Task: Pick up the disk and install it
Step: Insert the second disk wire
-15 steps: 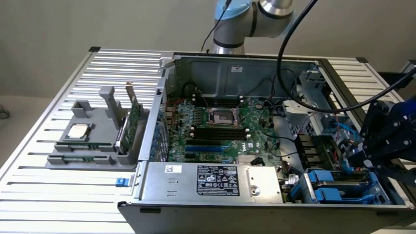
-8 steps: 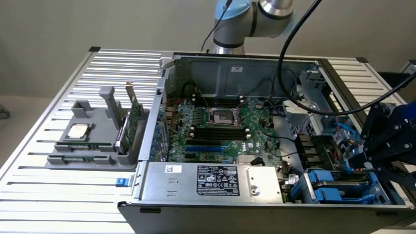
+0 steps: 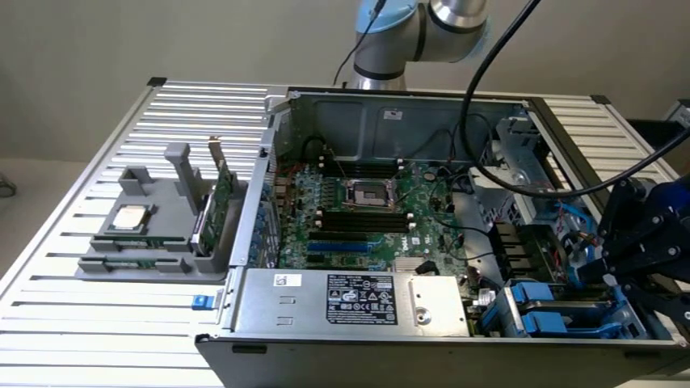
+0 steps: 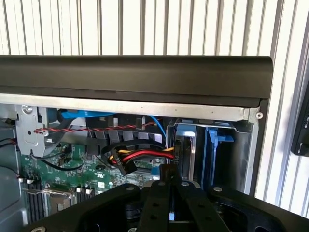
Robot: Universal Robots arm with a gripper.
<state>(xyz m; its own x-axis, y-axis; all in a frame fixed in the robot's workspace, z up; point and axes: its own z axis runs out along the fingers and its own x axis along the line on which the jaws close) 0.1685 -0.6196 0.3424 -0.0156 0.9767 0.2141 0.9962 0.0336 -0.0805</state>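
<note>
Over the drive bay at the exterior view's right, your gripper (image 3: 603, 279) hung with jaws closed at the disk (image 3: 561, 311), whether or not actually holding it, where loose cables (image 4: 145, 157) risked snagging.

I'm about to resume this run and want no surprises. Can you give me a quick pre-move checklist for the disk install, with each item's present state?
1. Gripper over the drive bay end of the computer case: ok.
2. Fingers closed: ok.
3. Disk actually held: cannot tell.
4. Blue carrier standing in the bay: ok.
5. Red and yellow cables close beside the bay: not ok.
6. Processor chip and green card resting in the grey tray outside the case: ok.
</note>
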